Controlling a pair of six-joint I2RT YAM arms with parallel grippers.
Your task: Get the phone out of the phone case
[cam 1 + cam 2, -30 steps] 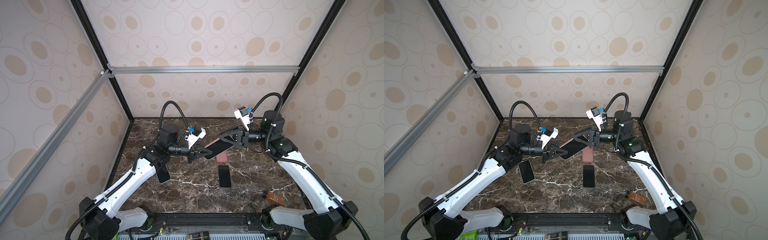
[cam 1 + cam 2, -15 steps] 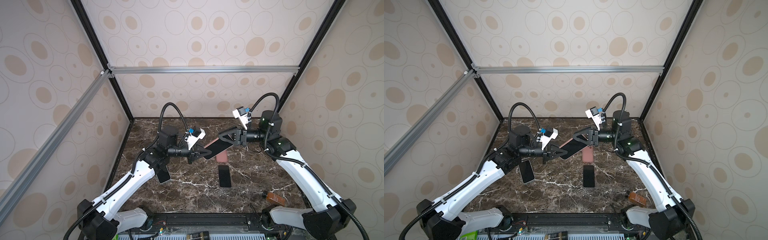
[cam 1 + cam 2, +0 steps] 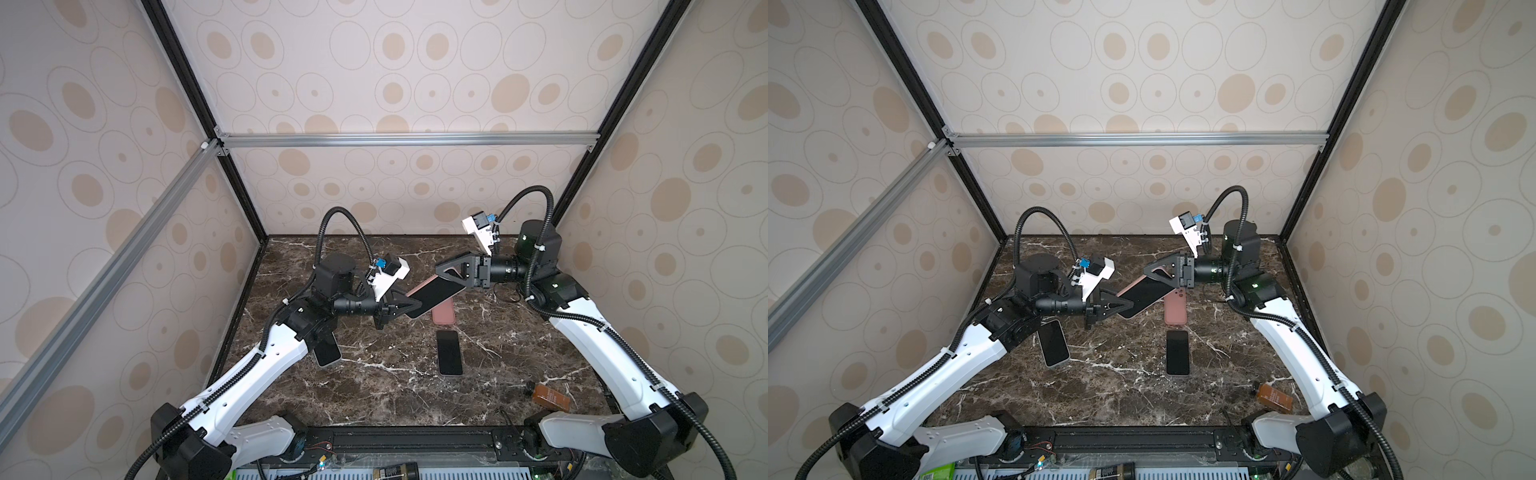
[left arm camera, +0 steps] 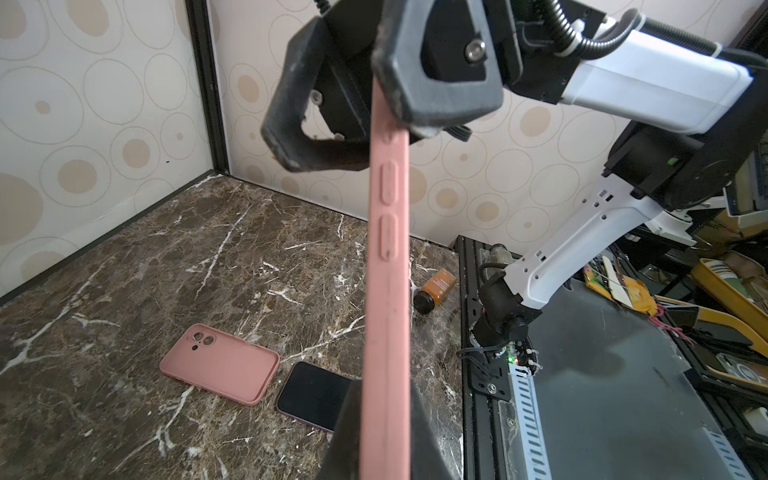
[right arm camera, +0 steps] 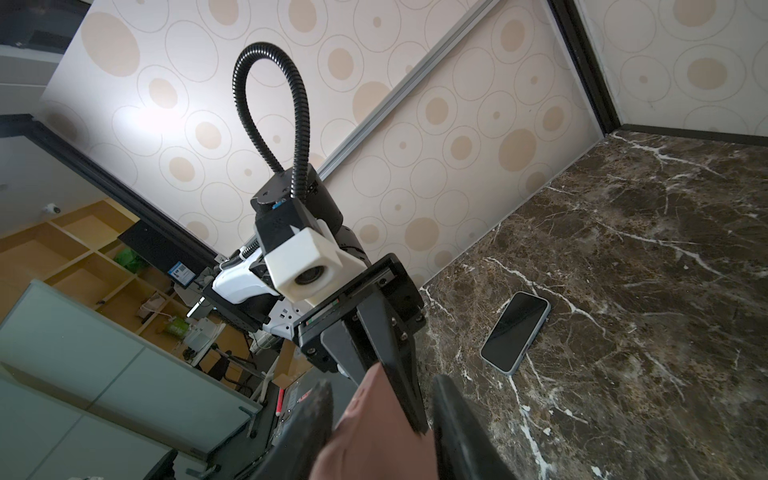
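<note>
The right arm has slid a tiny bit toward the middle since the earlier picture. The phone is still up in the air between the two arms.

The left gripper (image 3: 409, 308) is squeezed tight on the low end of the pink phone case (image 4: 386, 291). The phone (image 3: 437, 293) sits inside it with its dark screen facing up. The right gripper (image 3: 441, 273) is at the high end of the case. Its fingers stand apart, wider than the case is thick. One finger (image 4: 436, 83) touches the case and the other sits off to the side.

Below the held case, an empty pink case (image 3: 443, 316) lies on the table (image 3: 374, 395). Just in front of it lies a bare black phone (image 3: 449, 353). A pale-rimmed phone (image 3: 1054, 343) lies partly under the left arm. A small brown bottle (image 3: 550, 397) lies near the right arm's base.
</note>
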